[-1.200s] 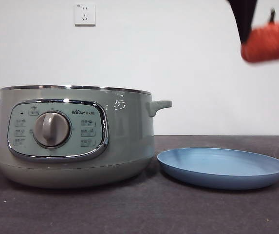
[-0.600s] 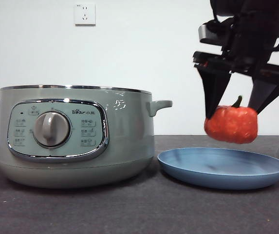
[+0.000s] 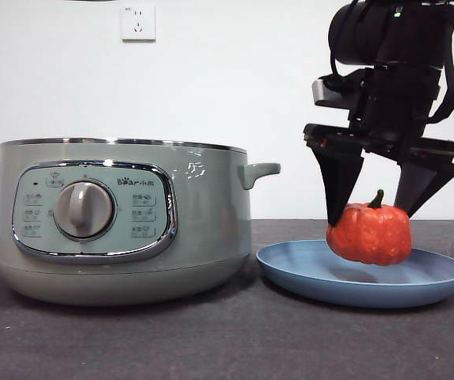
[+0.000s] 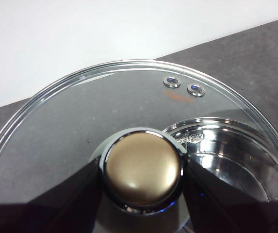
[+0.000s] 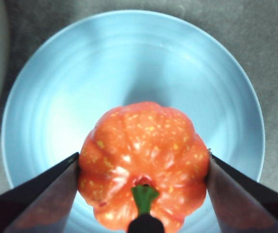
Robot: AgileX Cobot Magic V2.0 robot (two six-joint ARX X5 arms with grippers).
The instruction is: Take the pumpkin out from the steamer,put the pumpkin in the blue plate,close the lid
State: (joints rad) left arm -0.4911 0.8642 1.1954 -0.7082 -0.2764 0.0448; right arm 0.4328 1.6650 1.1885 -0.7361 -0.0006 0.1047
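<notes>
The orange-red pumpkin [image 3: 369,235] hangs low over the blue plate [image 3: 290,275], its bottom below the rim line; I cannot tell if it touches. My right gripper [image 3: 371,220] is shut on it from above, one jaw on each side. The right wrist view shows the pumpkin [image 5: 143,160] between the right gripper's [image 5: 143,156] jaws, over the plate [image 5: 129,58]. The sage-green steamer [image 3: 123,222] stands left of the plate with no lid on. My left gripper [image 4: 142,170] is shut on the knob [image 4: 142,167] of the glass lid [image 4: 71,121], held above the steamer's shiny inside [image 4: 226,155]. It is out of the front view.
The steamer's right handle [image 3: 258,170] reaches toward the plate, a small gap apart. The dark grey tabletop [image 3: 227,340] runs in front of both. A white wall with a socket [image 3: 138,22] stands behind.
The right gripper has come down with the pumpkin, from the top right corner to just over the blue plate. The steamer and the plate have not moved.
</notes>
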